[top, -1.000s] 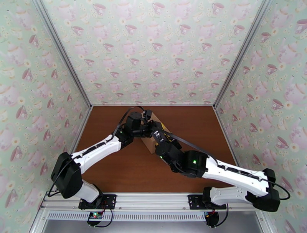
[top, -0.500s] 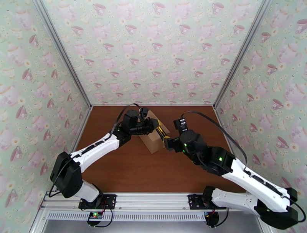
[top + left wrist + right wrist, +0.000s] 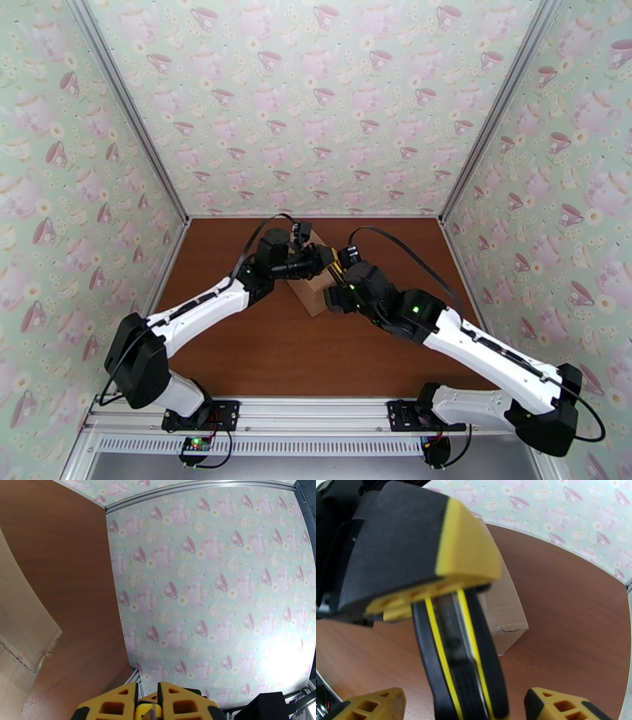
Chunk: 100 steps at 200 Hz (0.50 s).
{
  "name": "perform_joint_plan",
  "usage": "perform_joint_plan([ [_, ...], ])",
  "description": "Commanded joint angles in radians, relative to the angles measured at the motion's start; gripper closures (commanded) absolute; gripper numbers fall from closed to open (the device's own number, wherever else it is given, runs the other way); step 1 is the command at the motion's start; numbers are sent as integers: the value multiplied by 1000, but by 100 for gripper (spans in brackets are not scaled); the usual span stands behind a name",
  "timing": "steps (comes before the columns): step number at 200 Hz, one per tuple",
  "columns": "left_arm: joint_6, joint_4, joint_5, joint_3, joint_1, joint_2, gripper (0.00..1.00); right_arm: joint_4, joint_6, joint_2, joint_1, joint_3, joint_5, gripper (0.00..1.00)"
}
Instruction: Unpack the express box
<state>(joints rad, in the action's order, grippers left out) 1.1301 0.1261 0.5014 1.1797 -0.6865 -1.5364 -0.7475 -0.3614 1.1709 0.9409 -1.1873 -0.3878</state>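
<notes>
The express box (image 3: pixel 310 298) sits on the brown counter (image 3: pixel 237 347) near its middle, toward the far side, just beneath both wrists. The left end effector (image 3: pixel 148 701) is pinched together on a black-and-yellow cutter (image 3: pixel 458 657), whose handle hangs inside the right end effector (image 3: pixel 468 707) — its two sides wide apart, gripping nothing. The step looks like a hand-over, so the right arm should centre the handle, then close firmly low on the grip before the left lets go — an early release would drop the cutter onto the box.
</notes>
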Motion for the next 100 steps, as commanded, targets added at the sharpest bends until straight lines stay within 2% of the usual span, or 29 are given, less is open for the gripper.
perform_joint_plan([
  [1, 30, 61, -17, -6, -6, -4, 100, 42, 4, 3, -5, -38, -52, 25],
  [14, 31, 61, -20, -10, -8, -6, 100, 55, 11, 1, -4, -34, -65, 28],
  [49, 39, 68, -19, -12, -10, -9, 100, 55, 36, 27, -5, -48, -80, 45],
  [60, 39, 66, -20, -10, -9, -9, 100, 48, 41, 38, -5, -55, -84, 59],
  [74, 37, 61, -22, -8, -7, -7, 100, 45, 45, 47, -5, -58, -82, 81],
  [90, 33, 50, -29, -4, -1, -5, 100, 32, 45, 52, -5, -59, -77, 95],
  [100, 29, 39, -33, -3, 8, 1, 100, 22, 42, 51, -5, -58, -75, 98],
])
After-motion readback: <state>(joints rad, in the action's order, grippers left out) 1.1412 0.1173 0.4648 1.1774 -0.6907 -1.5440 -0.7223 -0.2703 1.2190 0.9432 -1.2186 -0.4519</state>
